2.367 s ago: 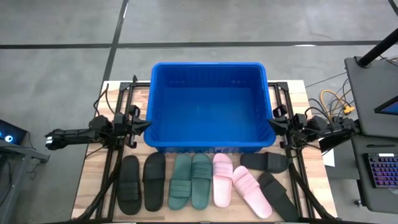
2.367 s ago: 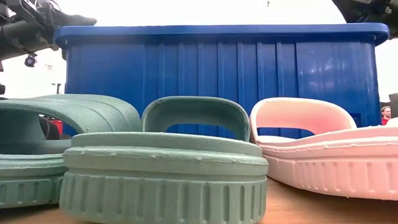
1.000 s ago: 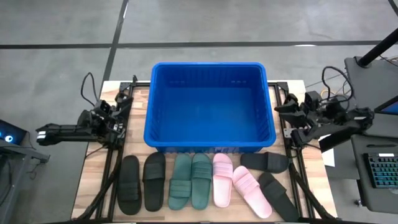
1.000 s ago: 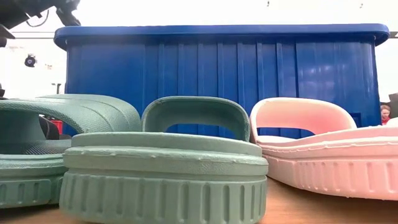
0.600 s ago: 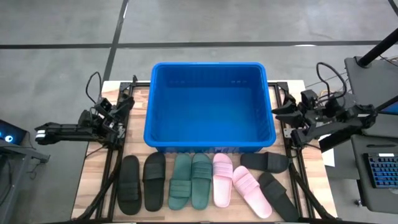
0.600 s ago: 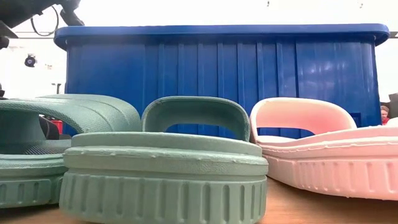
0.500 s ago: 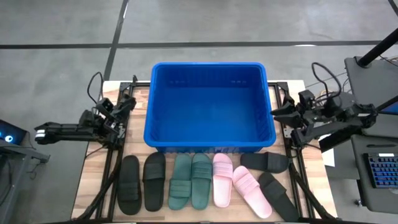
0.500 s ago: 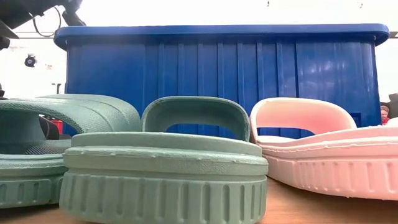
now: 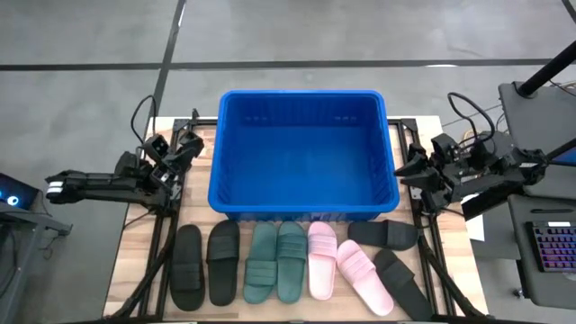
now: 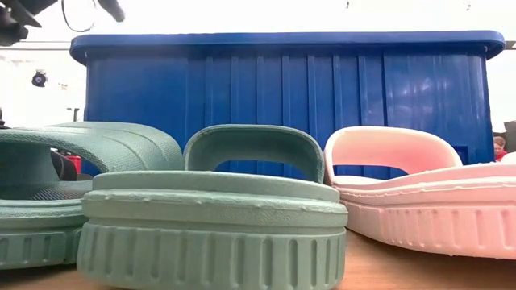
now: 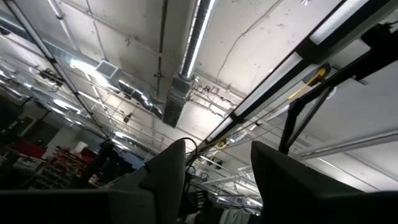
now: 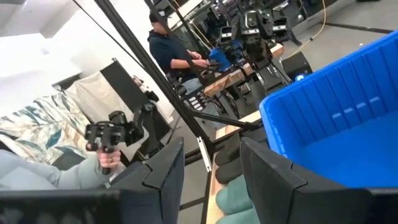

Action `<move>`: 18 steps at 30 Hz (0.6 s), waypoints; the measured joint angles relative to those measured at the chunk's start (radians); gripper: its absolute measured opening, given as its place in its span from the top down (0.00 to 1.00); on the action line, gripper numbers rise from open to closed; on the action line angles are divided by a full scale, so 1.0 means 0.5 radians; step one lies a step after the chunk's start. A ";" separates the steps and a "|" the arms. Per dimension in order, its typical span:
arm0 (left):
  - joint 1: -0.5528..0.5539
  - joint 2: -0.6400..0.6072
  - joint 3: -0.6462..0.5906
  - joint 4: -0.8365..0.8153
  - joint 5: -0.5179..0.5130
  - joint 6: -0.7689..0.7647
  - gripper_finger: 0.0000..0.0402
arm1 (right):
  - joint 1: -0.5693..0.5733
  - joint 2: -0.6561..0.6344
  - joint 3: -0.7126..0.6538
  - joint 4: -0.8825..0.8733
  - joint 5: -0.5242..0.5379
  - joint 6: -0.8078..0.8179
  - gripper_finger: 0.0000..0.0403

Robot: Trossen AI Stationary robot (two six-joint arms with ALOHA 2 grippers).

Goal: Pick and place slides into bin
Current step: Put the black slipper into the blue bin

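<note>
**Both grippers up beside the bin, fingers apart, nothing in them**

The left gripper (image 9: pixel 191 142) hangs off the left side of the bin (image 9: pixel 304 95), up near its rim and tipped so far back that its wrist camera sees only ceiling, lights and ductwork past the two dark fingers (image 11: pixel 166 169). Those fingers stand apart with a clear gap between them and hold nothing. In the low view only a bit of that arm (image 10: pixel 24 12) pokes in at the upper corner, above the bin's edge.

The right gripper (image 9: pixel 416 166) sits just off the bin's right wall, about halfway along it. Its fingers (image 12: pixel 166 163) are also spread, empty, and through the gap you see the blue rim, a green slide below, and farther off a person (image 12: pixel 173 51) at a bench in the room.

The bin stands in the middle of the wooden table (image 9: pixel 135 270), and from above its inside looks bare blue. All the slides lie in a row on the table in front of it: a black pair (image 9: pixel 205 265) at the left, the green pair (image 9: pixel 276 261) next, then the pink pair (image 9: pixel 340 265), the outer pink one angled away. The other black pair (image 9: pixel 389 256) is at the right, one slide lying crosswise just in front of the bin's corner and the other slanting toward the table's edge. From table height, a green slide (image 10: pixel 211 213) and a pink one (image 10: pixel 423 193) fill the foreground with the bin's wall behind them.
</note>
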 joint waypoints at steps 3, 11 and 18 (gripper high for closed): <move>0.000 0.082 0.061 -0.003 0.057 -0.003 0.58 | 0.000 0.002 0.033 -0.054 0.000 0.010 0.63; 0.002 0.242 0.127 -0.001 0.062 0.006 0.58 | 0.000 0.008 0.137 -0.243 0.106 0.134 0.65; 0.003 0.299 0.142 0.004 0.061 0.123 0.58 | 0.000 0.154 0.231 -0.324 0.095 0.477 0.65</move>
